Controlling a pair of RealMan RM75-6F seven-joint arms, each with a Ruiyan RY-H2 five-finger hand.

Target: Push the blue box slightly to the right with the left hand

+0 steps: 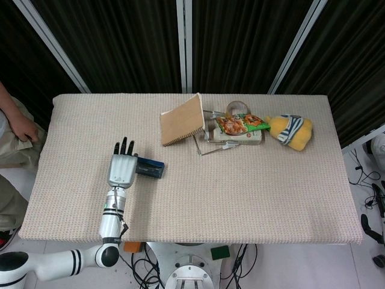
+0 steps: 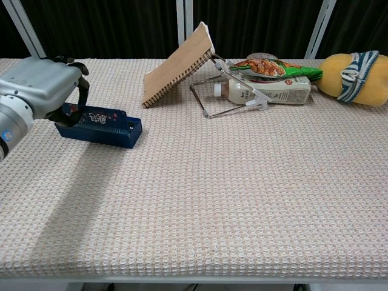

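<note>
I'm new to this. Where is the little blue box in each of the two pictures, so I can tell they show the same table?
Head view: the blue box lies left of centre, against the right side of the left hand.
Chest view: the blue box sits at the far left, its left end behind the left hand.
Shared landmark: the propped brown notebook, beyond and to the right of the box.
</note>
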